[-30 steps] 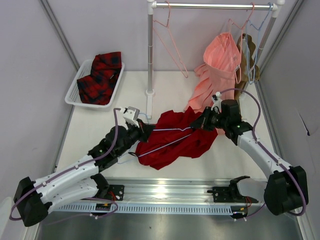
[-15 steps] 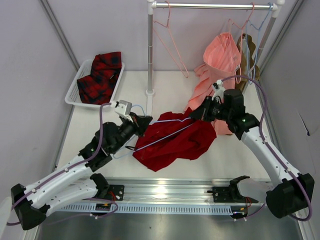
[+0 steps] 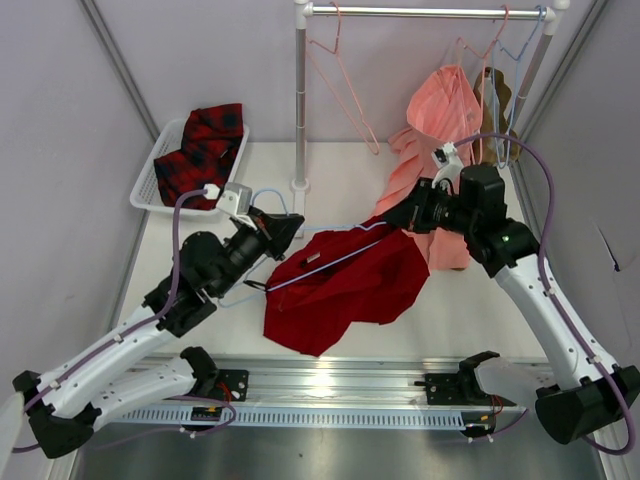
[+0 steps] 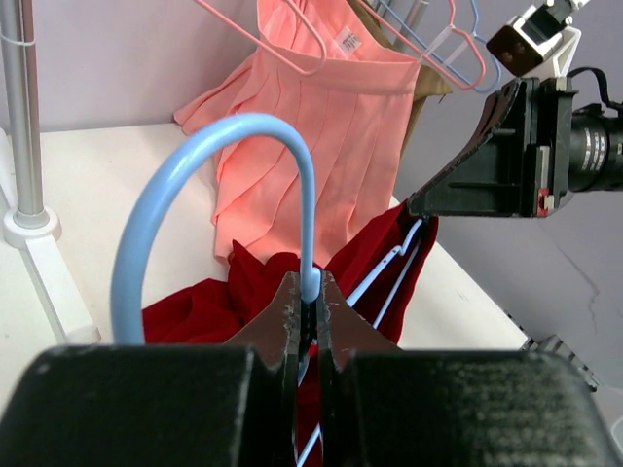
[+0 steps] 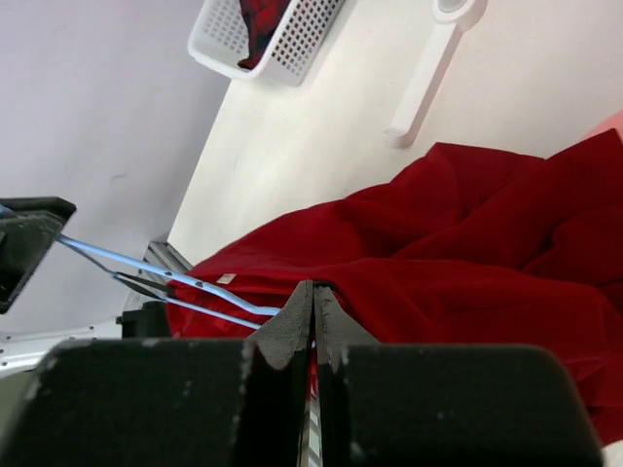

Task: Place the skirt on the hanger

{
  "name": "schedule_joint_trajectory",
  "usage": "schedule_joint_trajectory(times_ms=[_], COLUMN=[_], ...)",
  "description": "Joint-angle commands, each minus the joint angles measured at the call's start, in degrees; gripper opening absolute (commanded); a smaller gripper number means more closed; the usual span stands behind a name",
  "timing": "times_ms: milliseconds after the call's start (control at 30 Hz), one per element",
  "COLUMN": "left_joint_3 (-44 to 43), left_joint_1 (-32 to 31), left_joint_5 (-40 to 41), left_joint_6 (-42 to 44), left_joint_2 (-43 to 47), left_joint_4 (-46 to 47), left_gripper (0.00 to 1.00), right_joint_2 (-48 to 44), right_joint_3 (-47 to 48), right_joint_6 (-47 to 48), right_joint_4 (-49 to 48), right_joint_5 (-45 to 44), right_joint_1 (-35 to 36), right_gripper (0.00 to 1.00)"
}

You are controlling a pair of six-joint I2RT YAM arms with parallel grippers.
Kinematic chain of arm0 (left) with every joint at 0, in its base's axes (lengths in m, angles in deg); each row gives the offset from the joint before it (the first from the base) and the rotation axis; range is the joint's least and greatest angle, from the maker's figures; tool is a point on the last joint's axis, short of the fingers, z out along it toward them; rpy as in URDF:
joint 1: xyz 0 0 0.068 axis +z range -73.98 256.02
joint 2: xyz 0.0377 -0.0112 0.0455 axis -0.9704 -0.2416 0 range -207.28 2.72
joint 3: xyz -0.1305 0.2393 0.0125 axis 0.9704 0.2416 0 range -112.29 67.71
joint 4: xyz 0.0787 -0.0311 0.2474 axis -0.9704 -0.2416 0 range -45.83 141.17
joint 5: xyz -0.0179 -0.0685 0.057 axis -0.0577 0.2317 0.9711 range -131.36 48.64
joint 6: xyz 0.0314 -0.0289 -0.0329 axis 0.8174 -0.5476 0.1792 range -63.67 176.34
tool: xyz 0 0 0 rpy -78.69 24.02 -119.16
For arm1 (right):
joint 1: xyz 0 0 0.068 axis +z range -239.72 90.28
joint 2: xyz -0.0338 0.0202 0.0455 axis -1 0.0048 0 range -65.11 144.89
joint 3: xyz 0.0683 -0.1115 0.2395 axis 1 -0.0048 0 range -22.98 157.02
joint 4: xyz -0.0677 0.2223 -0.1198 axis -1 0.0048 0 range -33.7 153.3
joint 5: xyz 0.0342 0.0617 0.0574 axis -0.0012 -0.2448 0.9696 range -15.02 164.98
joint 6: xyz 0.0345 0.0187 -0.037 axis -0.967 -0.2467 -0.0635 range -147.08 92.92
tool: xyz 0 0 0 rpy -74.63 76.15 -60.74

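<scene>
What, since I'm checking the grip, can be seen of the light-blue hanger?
The hanger is thin light-blue wire, smooth as if coated, with a rounded hook. The left fingers pinch the base of that hook, which arcs up above them. From there its two thin wires run slantwise along the deep-red skirt toward the right fingers, which are shut on skirt fabric at the hanger's far end. Whether they also clamp the wire is unclear.
</scene>
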Motion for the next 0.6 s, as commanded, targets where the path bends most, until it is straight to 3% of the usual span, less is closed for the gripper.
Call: schedule_joint_trajectory(times_ms=[0,267,567], left_joint_3=[-3.8,0.5,4.5], left_joint_1=[-0.3,-0.2,1.1], left_joint_5=[0.6,3.6,1.1], left_joint_6=[-2.8,-6.6,-8.7], left_joint_2=[-1.3,-6.0,-6.3], left_joint_4=[8.1,14.5,19.8], left_gripper=[0.0,0.0,0.0], right_joint_2=[-1.2,-2.0,-2.6], right_joint_3=[1.2,-2.8,-5.6], right_joint_6=[2.5,5.6,11.1], right_joint_4=[3.6,2.9,5.4], right_joint_5=[-1.4,-5.0,-10.0], right_joint_1=[1.2,5.5,7.6], right_gripper=[0.03,0.08,0.17])
